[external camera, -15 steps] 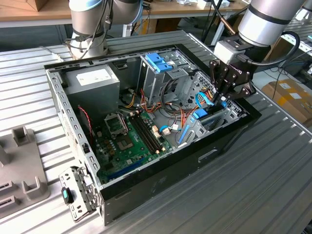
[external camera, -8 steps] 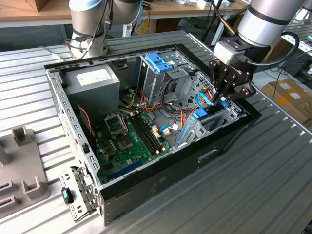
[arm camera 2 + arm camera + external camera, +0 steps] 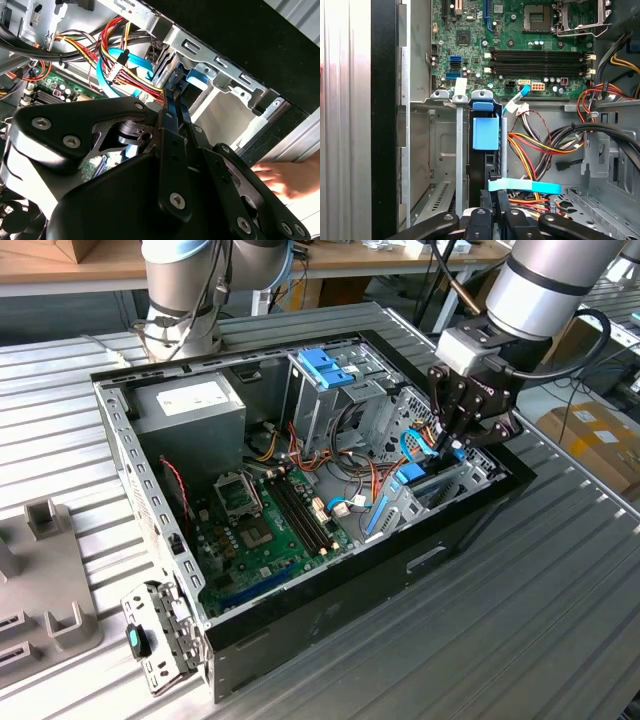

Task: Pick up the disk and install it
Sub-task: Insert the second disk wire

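Standing on edge in the drive cage at the front corner of the open computer case (image 3: 300,625), the disk (image 3: 485,134) shows its light blue rail end in the first wrist view, seated between the cage's metal walls. The gripper (image 3: 447,445) sits directly over it inside the case, its fingers (image 3: 492,202) drawn close together on the disk's rear edge, clenched on it as far as can be seen. A flat blue cable (image 3: 525,186) crosses just beside the fingers. The green motherboard (image 3: 262,525) lies on the case floor nearby. In the second wrist view a person's hand (image 3: 292,177) rests outside the case wall.
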Controlling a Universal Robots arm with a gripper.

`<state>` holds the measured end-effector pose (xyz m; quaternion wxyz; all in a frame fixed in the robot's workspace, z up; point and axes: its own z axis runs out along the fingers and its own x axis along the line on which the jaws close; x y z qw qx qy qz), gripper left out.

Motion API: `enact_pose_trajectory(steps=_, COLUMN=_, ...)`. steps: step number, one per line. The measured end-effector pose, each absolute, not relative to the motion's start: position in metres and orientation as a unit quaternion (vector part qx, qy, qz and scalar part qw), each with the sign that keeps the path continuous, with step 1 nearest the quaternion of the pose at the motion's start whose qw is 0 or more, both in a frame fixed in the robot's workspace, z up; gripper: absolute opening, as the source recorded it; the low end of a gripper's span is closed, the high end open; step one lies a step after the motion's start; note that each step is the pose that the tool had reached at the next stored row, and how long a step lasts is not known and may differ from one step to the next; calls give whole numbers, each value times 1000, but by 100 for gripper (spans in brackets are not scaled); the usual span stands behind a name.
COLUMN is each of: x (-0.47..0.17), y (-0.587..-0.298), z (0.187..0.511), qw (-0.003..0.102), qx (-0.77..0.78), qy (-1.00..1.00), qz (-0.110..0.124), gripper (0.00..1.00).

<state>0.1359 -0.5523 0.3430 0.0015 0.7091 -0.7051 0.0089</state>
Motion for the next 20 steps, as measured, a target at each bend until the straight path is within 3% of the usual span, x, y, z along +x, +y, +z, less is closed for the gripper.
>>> enact_pose_trajectory(steps=8, x=136, y=-552, z=343, qw=2, qx=709, qy=-705, qz=9, gripper=16)
enact_pose_trajectory(steps=10, x=136, y=-552, z=343, qw=2, qx=709, qy=-705, qz=9, gripper=24)
enact_pose_trajectory(steps=13, x=136, y=-552, z=344, qw=2, qx=709, qy=-705, qz=9, gripper=24)
enact_pose_trajectory(steps=20, x=136, y=-552, z=369, qw=2, qx=709, qy=-705, qz=9, gripper=24)
